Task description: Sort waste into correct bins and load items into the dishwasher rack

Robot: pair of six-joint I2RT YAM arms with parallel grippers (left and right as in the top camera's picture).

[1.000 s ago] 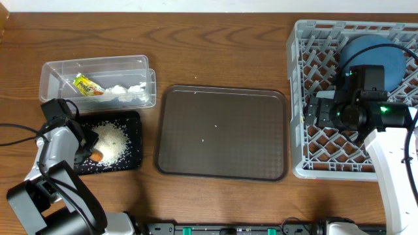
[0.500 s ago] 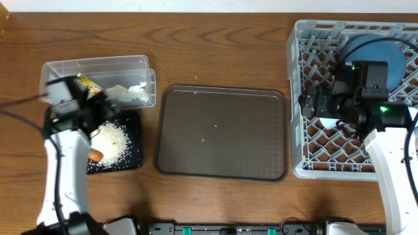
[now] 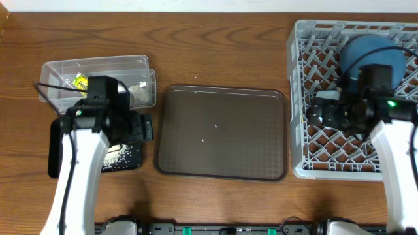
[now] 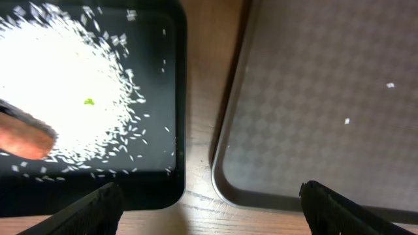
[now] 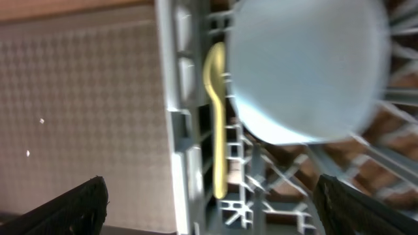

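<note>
The left gripper (image 4: pixel 209 210), fingers spread, hangs over the gap between the black tray (image 4: pixel 157 190) and the brown tray, while the right gripper (image 5: pixel 210 203), also spread, hangs over the rack (image 5: pixel 177 130) holding the spoon (image 5: pixel 217 124) beside the bowl (image 5: pixel 307 65).

The setting is presenting as a robotics lab mocked up as a kitchen dish-clearing station. A wood-grain bench (image 3: pixel 222 52) is carrying a grey dishwasher rack (image 3: pixel 297 98) at 3 o'clock, a brown serving tray (image 3: pixel 248 150) at centre, and a clear tub (image 3: pixel 98 65) and black tray (image 3: pixel 55 156) at 9 o'clock. The left arm (image 3: pixel 78 176) and right arm (image 3: pixel 395 156) are reaching in from 7 and 5 o'clock.
</note>
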